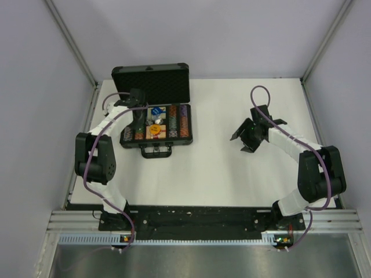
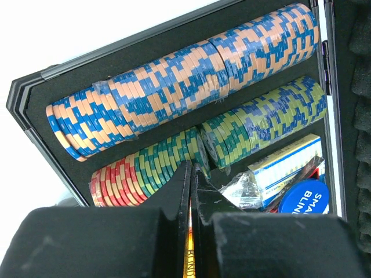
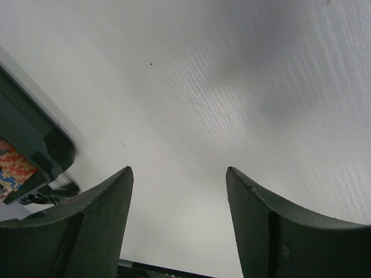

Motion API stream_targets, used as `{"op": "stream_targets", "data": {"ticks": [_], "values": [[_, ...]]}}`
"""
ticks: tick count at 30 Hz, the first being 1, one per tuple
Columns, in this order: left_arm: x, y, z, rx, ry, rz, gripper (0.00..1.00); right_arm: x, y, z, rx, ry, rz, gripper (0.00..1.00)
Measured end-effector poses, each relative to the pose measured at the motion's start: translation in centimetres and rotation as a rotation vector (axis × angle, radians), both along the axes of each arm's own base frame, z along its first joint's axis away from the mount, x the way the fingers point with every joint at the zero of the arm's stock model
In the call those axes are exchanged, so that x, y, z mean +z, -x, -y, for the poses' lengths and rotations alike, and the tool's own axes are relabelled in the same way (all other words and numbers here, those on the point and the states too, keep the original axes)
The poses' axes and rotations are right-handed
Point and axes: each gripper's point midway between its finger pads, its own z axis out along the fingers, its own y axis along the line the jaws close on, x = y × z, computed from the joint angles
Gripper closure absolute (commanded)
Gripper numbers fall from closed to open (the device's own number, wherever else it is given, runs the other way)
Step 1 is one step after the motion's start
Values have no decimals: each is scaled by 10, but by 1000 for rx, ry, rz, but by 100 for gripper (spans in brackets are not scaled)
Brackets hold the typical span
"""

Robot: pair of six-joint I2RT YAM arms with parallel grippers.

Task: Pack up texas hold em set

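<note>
Okay, left gripper (image 2: 192,169) pinched fully closed, arm bent, tips down inside the open briefcase (image 1: 152,84) at the table's (image 1: 232,174) far left, beside the chip rows (image 2: 185,78). An orange sliver (image 2: 188,258) shows between the fingers; whether it is gripped is unclear. Right gripper (image 3: 178,174) spread wide, empty, over the table.

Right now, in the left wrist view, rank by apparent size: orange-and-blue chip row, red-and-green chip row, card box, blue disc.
1. Orange-and-blue chip row, largest.
2. Red-and-green chip row, slightly shorter.
3-4. Card box and blue disc: both partly hidden and similar in size, so unranked.
</note>
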Motion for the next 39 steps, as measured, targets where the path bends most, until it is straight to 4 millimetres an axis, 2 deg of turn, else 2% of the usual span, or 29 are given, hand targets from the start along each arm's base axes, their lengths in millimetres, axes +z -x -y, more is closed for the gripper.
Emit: {"op": "stream_targets", "data": {"ticks": [16, 21, 30, 34, 39], "values": [[-3, -4, -6, -5, -7, 3, 98, -3, 0, 0, 0, 2, -10, 35], [-5, -14, -9, -36, -21, -11, 97, -4, 1, 0, 0, 3, -11, 35], [-4, -14, -8, -100, -24, -46, 97, -4, 0, 0, 0, 3, -11, 35], [4, -11, -7, -131, -29, -30, 94, -2, 0, 0, 16, 10, -4, 35], [37, -4, -13, -154, -69, 35, 85, 10, -12, -3, 65, 15, 55, 33]]}}
